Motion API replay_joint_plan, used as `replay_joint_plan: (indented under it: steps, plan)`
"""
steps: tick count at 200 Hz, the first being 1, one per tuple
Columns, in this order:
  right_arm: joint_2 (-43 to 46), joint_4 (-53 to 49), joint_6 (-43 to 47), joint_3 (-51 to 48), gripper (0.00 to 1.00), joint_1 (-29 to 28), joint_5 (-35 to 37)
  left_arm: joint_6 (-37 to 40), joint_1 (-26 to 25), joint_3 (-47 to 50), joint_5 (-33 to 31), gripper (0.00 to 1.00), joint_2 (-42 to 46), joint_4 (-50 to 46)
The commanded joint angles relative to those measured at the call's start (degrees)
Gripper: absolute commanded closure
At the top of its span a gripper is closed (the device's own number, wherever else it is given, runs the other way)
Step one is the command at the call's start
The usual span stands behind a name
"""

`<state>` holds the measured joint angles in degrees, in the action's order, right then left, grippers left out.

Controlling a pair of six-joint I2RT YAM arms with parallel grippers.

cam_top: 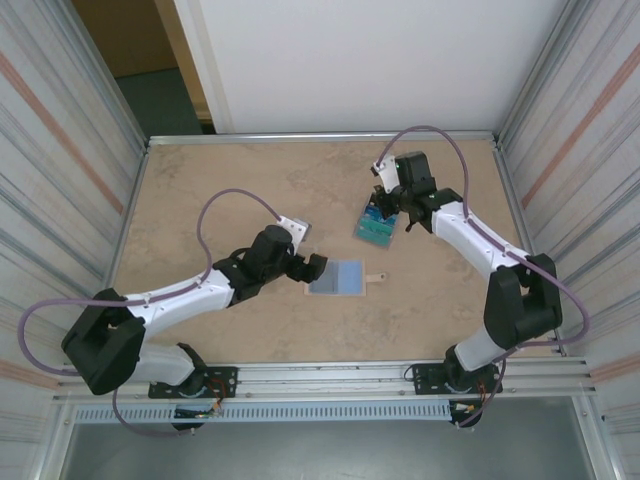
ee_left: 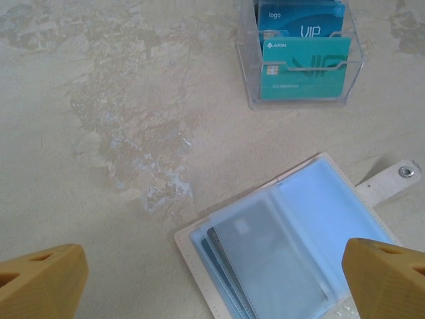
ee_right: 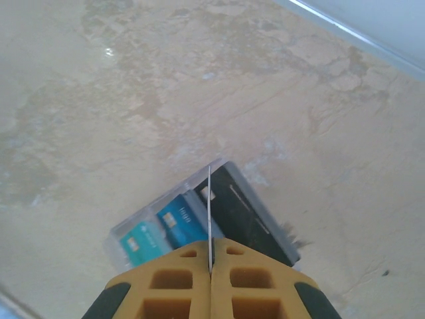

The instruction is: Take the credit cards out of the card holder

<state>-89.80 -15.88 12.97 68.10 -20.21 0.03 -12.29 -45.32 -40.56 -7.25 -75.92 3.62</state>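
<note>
Spanning the scene, the mottled beige stone-look surface carries everything. The left arm is nearer the job. The card holder lies open & flat just ahead of the left fingers, which are spread wide w/ nothing gripped. It sits twd the right-hand tip, long axis diagonal, near-left to far-right in the wrist view. It has a pale blue inner face, glossy clear sleeves and an off-white rim.

Beyond it, near but apart, is a rigid clear box w/ teal and blue cards standing in it. The right fingers hang over that box, pressed together on a thin card held edge-up.

The sleeved cards are greyish and fanned on the holder's near-left half, so I judge the next pull goes there. A strap tab w/ a metal snap sticks out far-right.
</note>
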Motion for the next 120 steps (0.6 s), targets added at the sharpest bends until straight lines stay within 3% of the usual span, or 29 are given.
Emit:
replay_joint_plan:
  steps: [1,120]
  plan:
    - [-2.72,0.79,5.55,2.62,1.00,1.34,0.11,-0.89,0.57,0.75,-1.74,0.01,1.56,1.22]
    - [-11.70,-1.29,10.88,9.33,1.00,6.35,-9.60,-1.91,3.22,-0.04,-0.23,0.01,-0.87,-0.87]
